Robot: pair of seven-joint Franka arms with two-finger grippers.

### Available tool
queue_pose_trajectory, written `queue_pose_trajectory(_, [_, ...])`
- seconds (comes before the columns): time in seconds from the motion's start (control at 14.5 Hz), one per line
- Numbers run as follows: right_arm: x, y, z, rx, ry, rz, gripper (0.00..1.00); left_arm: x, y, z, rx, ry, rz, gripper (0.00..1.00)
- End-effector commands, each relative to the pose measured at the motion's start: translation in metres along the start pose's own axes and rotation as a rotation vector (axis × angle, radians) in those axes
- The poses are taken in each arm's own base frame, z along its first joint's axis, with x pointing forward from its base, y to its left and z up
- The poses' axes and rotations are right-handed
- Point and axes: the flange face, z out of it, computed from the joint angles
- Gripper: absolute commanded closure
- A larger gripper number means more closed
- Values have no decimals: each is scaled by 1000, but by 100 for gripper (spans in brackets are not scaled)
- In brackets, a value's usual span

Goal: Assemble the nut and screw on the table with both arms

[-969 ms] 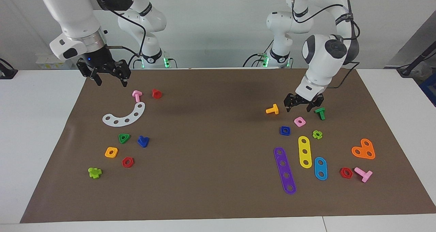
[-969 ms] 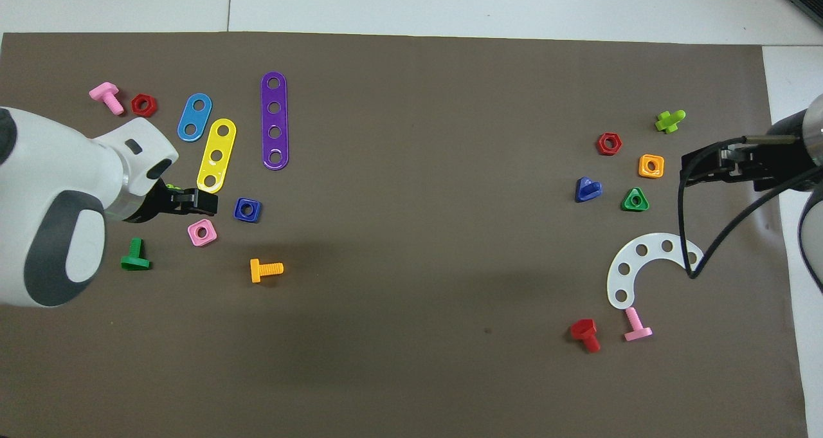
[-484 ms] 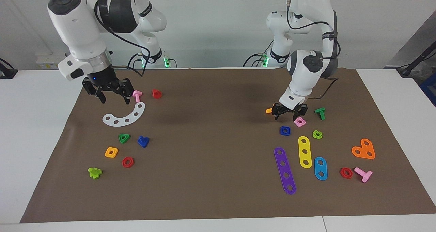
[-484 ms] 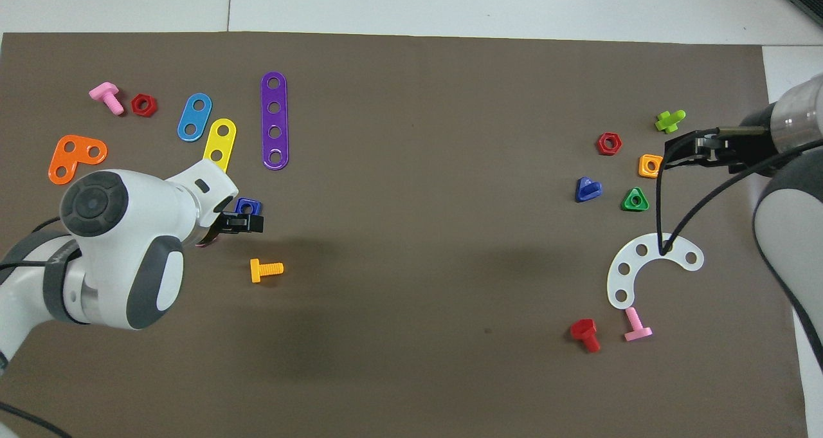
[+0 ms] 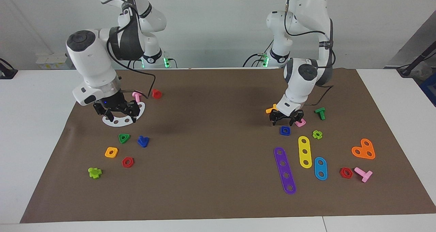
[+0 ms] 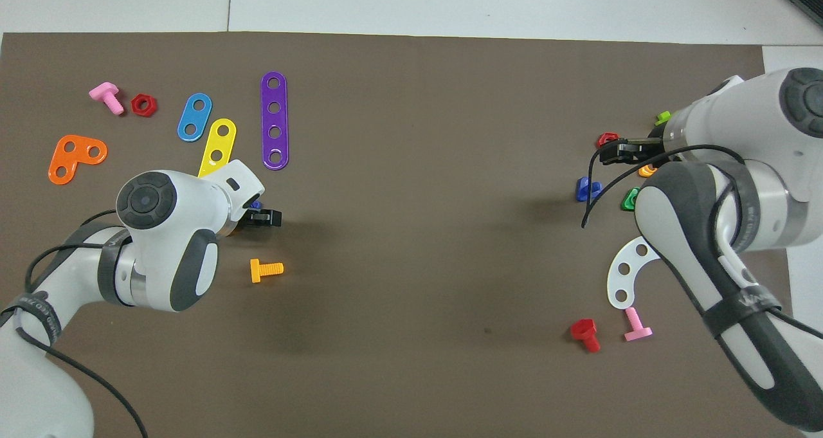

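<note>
The dark-blue square nut [image 5: 285,130] lies on the brown mat of the table [image 5: 211,140] toward the left arm's end; in the overhead view only a sliver of the nut [image 6: 255,204] shows past the wrist. My left gripper [image 5: 282,122] [image 6: 267,218] hangs low just over it, fingers apart, nothing between them. The dark-blue screw [image 5: 143,141] [image 6: 586,189] lies toward the right arm's end. My right gripper [image 5: 122,119] [image 6: 611,154] is open and empty over the nuts beside the screw.
A pink square nut [image 5: 300,123], an orange bolt [image 5: 271,109] and a green bolt [image 5: 320,113] crowd the left gripper. Purple [image 5: 284,170] and yellow [image 5: 305,151] strips lie farther out. A green triangle nut [image 5: 124,138], an orange-yellow nut [image 5: 111,152] and a red hex nut [image 5: 127,162] surround the screw.
Both arms have swung in and come down: the left gripper moved from beside the green bolt to over the blue nut, the right gripper from the mat's edge to over the nuts beside the blue screw.
</note>
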Motion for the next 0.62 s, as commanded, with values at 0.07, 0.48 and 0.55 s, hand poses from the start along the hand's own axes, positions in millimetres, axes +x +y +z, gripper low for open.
queue_pose_trajectory(0.07, [-4, -2, 42, 13, 7, -25, 12, 8, -5, 12, 10, 9, 88, 14])
queue_pose_trajectory(0.48, [-11, -3, 86, 15, 23, -32, 15, 8, -7, 13, 19, 7, 134, 38])
queue_pose_trajectory(0.55, [-16, -12, 95, 15, 22, -48, 15, 7, -7, 13, 20, 1, 133, 57])
